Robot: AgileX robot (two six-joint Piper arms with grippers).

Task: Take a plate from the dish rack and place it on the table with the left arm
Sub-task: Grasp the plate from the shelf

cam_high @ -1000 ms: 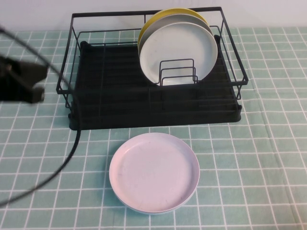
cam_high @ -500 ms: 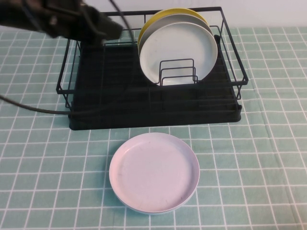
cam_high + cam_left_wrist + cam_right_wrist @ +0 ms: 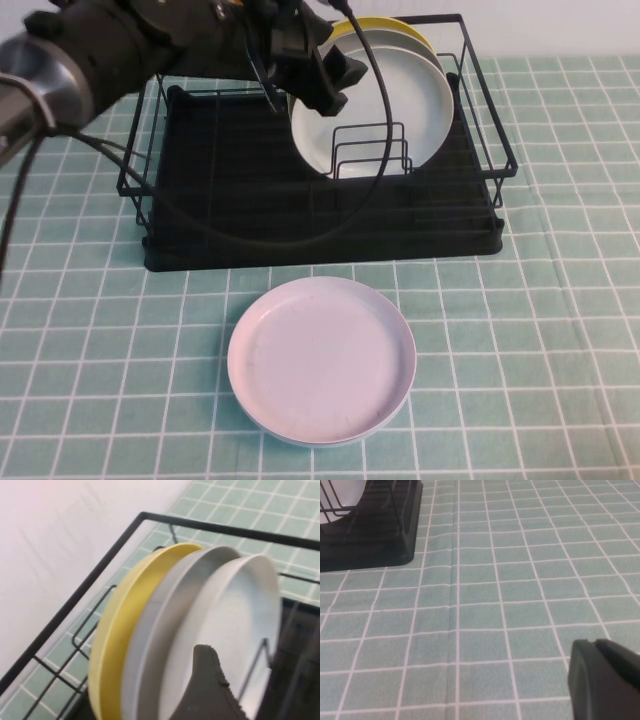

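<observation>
The dish rack [image 3: 180, 225] stands at the back of the table [image 3: 560, 300]. Three plates stand upright in it: a yellow one at the back, a grey one, and the pale-green white plate [image 3: 385, 100] in front. My left gripper [image 3: 343, 84] is open and reaches over the rack to that plate's upper left rim, holding nothing. In the left wrist view one finger [image 3: 207, 680] lies in front of the plate's face [image 3: 235, 615]. My right gripper [image 3: 600, 647] is shut and empty, low over the cloth to the right of the rack, and does not show in the high view.
A pinkish-lilac plate [image 3: 322, 360] lies flat on the cloth in front of the rack. The yellow plate [image 3: 117, 630] and grey plate [image 3: 165, 615] stand close behind the front one. The left arm's black cable [image 3: 250, 235] loops over the rack's tray.
My left arm has swung from the table's left edge up and across the rack to the front plate's rim. The plates have not moved.
</observation>
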